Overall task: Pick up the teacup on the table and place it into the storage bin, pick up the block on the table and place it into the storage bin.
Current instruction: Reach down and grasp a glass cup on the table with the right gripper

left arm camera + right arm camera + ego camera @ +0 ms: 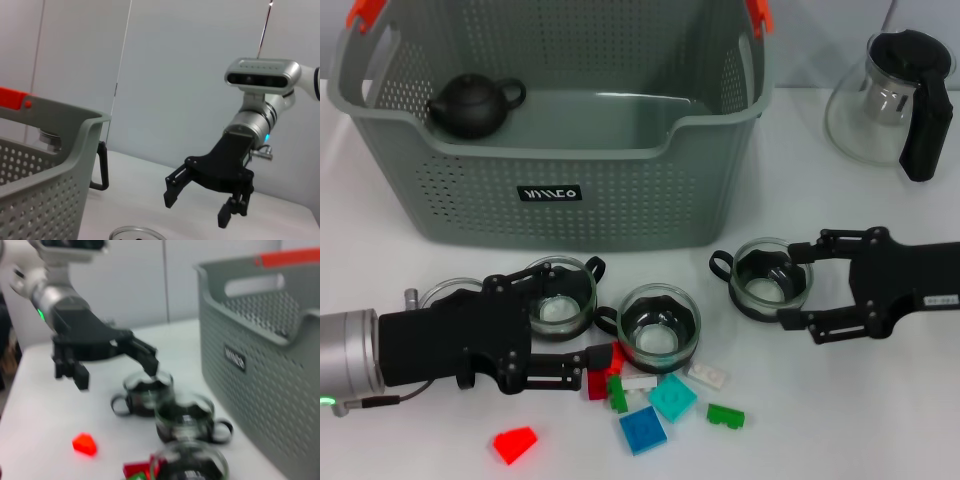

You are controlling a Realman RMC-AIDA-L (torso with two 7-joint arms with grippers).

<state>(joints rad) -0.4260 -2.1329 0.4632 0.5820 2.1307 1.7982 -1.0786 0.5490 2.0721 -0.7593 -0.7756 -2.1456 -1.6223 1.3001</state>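
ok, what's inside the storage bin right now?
A dark teapot sits in the storage bin's left rear corner; the rest of the visible floor is bare. The front wall hides the near strip of floor. No teacup or block is visible inside.

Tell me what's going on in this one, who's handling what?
Both arms are at work near the glass cups in front of the grey bin. The right end effector is open near the rightmost cup, not yet lifted. The left end effector is open, one finger by the left cup, the other by the red block. Only a dark teapot sits in the bin.
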